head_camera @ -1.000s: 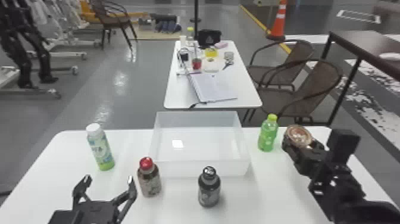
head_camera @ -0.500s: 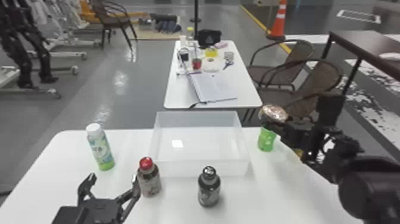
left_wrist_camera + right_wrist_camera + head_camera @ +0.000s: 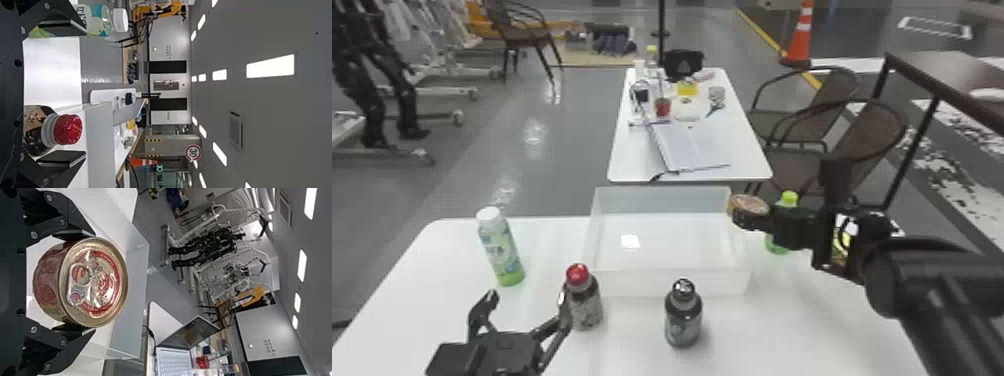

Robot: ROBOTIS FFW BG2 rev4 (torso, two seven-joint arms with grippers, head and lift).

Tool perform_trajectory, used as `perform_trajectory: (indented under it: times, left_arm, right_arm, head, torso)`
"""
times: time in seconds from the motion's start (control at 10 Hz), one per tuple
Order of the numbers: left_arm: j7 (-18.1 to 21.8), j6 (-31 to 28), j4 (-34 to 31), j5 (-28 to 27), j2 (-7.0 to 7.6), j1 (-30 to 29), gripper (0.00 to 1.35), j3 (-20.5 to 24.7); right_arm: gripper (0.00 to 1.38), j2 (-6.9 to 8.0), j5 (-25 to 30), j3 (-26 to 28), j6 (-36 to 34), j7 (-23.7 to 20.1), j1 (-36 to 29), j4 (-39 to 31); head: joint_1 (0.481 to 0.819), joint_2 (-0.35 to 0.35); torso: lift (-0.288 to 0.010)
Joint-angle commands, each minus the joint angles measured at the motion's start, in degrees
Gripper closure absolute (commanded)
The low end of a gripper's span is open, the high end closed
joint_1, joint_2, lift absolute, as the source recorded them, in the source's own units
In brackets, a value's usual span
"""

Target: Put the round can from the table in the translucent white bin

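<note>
My right pincer [image 3: 74, 282] is closed on the sides of the short round metal can with a gold rim and red-printed lid [image 3: 96, 286], the pull-tab facing up and a little tilted. Just left of my grip is the right wall of the translucent white plastic bin [image 3: 672, 284]; the can is off the desk [image 3: 807, 325], by that wall's rim. I judge the step to be the carry in. I should bring the can left until its whole base is over the bin floor, keeping it higher than the rim so that it doesn't clip the wall. Then I lower it gently, level it, part both fingers evenly and rise straight out. Letting go too soon could tip it on the edge.

Behind my grip, the wrist and thick black forearm come in from my right side, roughly level, reaching inward. The green bottle with a lime cap [image 3: 788, 199] is close by the fingers, so I'd keep the wrist from swinging into it. Well off to the left, my left pincer [image 3: 527, 300] waits with fingers spread, near the red-capped dark bottle [image 3: 586, 305].
</note>
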State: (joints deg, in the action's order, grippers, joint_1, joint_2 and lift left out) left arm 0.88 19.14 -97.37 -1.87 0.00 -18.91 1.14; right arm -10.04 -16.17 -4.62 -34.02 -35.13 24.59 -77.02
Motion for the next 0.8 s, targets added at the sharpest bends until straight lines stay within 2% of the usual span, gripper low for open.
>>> perform_trajectory:
  times: [0.0, 0.2, 0.5, 0.7]
  left_arm:
    - [0.0, -0.07, 0.16, 0.02, -0.15, 0.27, 0.19, -0.17]
    - [0.09, -0.24, 0.34, -0.07, -0.15, 0.45, 0.19, -0.35]
    - [0.26, -0.24, 0.6, -0.07, -0.15, 0.89, 0.19, -0.53]
    - [0.44, -0.24, 0.78, -0.07, -0.15, 1.15, 0.19, -0.7]
  right_arm:
    - [0.96, -0.07, 0.61, -0.57, -0.44, -1.17, 4.77, 4.77]
    - [0.96, 0.54, 1.23, -1.53, -0.35, -2.31, 7.4, 9.52]
    - [0.97, 1.42, -2.29, -5.49, -0.44, -3.36, 9.78, 17.17]
    - [1.08, 1.86, -4.93, -8.21, 0.53, -3.36, 10.39, 21.12]
  head:
    - [0.549, 0.0]
    - [0.549, 0.0]
    - [0.549, 0.0]
    - [0.549, 0.0]
  torso:
    - [-0.1]
    - [-0.1]
    - [-0.1]
    - [-0.1]
